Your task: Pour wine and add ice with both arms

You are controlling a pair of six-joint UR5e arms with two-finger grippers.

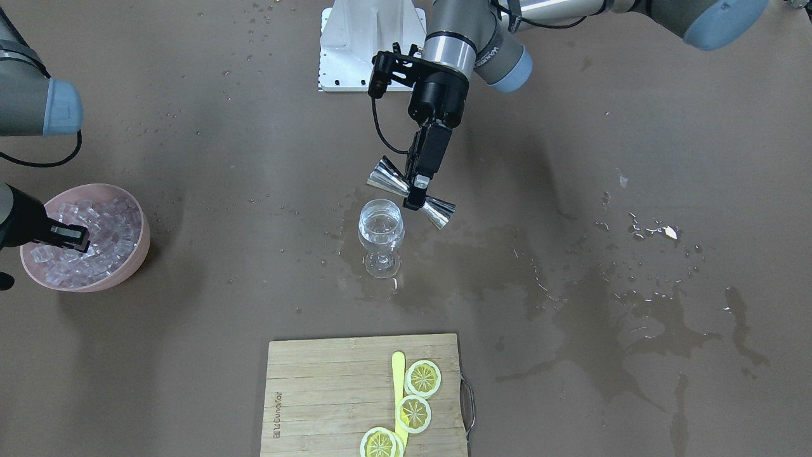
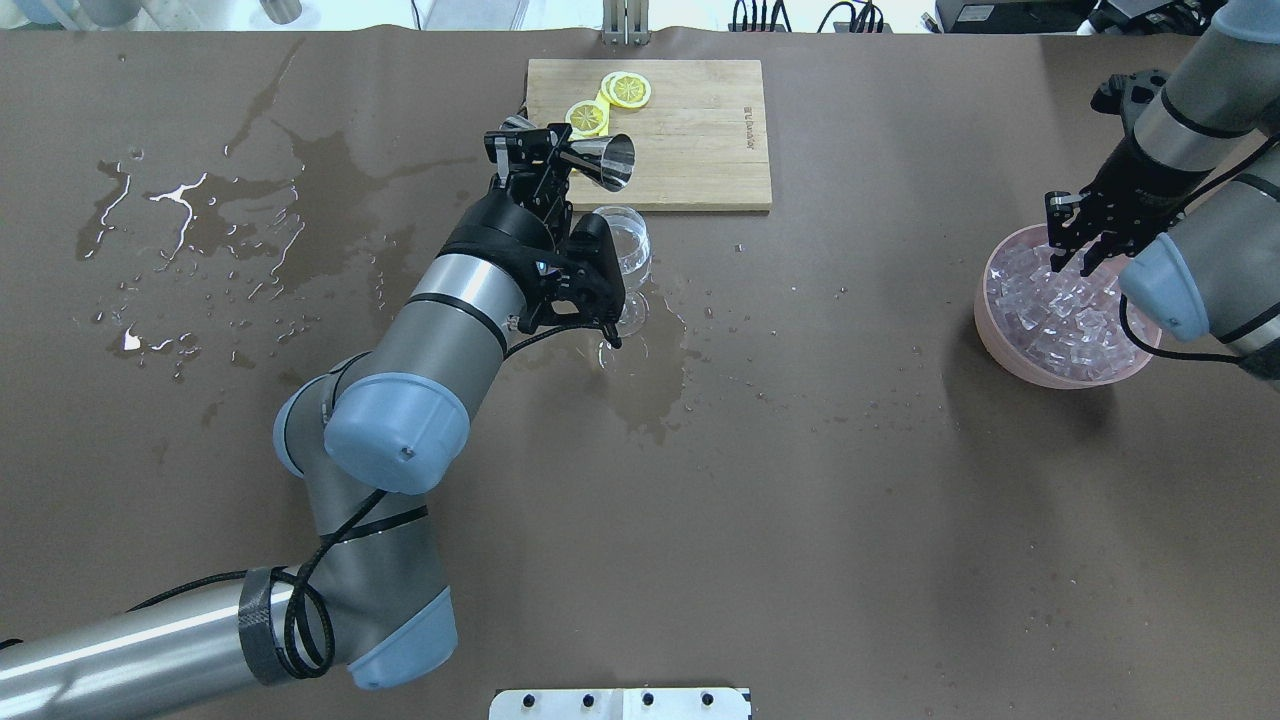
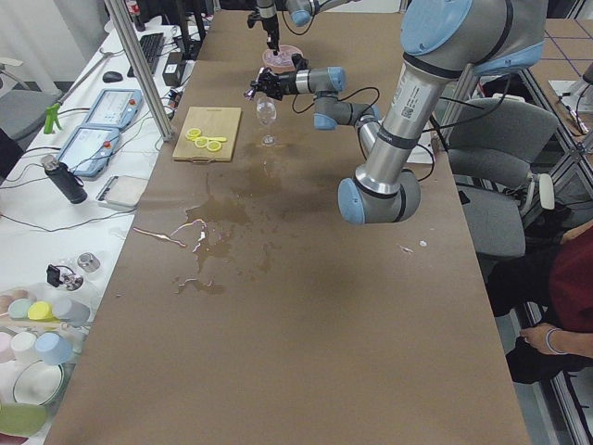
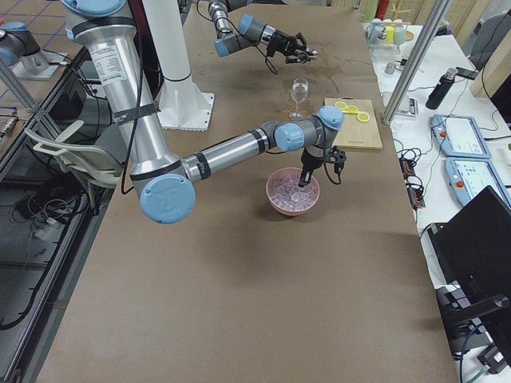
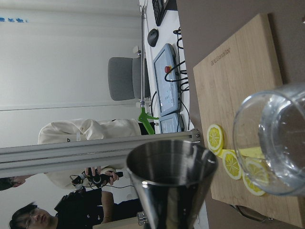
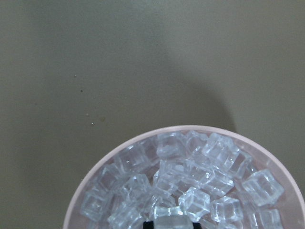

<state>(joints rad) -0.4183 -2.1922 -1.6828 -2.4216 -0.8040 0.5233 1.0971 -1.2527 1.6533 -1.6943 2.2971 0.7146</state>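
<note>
Holding a steel jigger (image 1: 439, 212) in my left gripper (image 1: 415, 193), fingers clamped on its narrow waist. It lies tipped on its side just above the rim of the wine glass (image 1: 380, 236). The wine (image 1: 379, 230) sits in the glass bowl, clear and hard to tell from the glass itself. From my left wrist the glass is cut off at the frame edge, and the jigger's inside is too dark to read.

My right gripper (image 2: 1075, 258) reaches down over the pink bowl (image 2: 1010, 345) at the right end of the table, tips just above the ice (image 2: 1060, 320). Fingers look parted from overhead, but the tips are clear of the ice; a cube is pinched.

On the far side: a cutting board (image 1: 330, 393) with lemon slices (image 1: 423, 378). Wet spill patches (image 1: 634, 317) darken the table to my left.
</note>
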